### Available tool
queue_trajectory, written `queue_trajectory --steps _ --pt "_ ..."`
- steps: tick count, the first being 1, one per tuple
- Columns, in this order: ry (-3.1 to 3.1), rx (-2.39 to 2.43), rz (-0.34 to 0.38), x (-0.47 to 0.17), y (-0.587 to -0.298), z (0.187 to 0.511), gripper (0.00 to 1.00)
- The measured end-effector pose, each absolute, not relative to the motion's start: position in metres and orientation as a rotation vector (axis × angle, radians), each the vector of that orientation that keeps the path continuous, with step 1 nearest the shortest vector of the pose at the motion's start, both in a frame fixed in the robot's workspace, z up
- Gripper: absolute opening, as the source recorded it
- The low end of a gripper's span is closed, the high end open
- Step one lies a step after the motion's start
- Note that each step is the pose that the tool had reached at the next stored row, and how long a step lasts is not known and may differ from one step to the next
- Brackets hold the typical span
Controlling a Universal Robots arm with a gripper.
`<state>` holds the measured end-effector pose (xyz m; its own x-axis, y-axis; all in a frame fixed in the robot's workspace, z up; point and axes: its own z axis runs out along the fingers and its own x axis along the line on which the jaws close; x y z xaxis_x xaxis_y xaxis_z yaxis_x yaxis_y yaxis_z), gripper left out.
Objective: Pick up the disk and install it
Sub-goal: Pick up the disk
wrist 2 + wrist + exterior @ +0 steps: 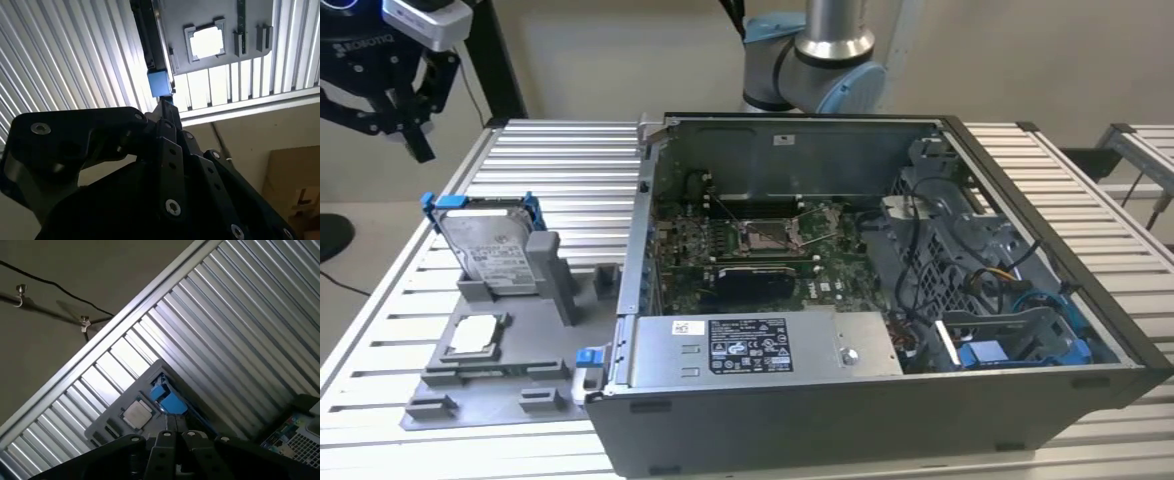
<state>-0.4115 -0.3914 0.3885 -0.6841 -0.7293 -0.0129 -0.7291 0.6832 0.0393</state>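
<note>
The disk (494,248), a silver-grey drive with a white label in a blue carrier frame, stands upright in a grey holder at the exterior view's left. My black gripper (384,135) hangs high above and behind it, well clear of it, closed with nothing between its fingers. Both wrist views look down past the black finger links (170,165) onto the disk's blue carrier (160,82) (167,400), seen edge-on far below.
The grey fixture plate (494,385) also carries a small square silver chip (476,335) (206,42) (137,414). An open computer case (854,260) fills the table's middle and right, with a blue-trimmed drive bay (1014,350) at its front right corner. The ribbed metal table (560,160) ends near the holder.
</note>
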Motion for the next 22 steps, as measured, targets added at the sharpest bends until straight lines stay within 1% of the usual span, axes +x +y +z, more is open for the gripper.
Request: queue_trajectory --steps 22 --pt "-2.569 1.793 -0.039 -0.4115 -0.3914 0.3883 0.00"
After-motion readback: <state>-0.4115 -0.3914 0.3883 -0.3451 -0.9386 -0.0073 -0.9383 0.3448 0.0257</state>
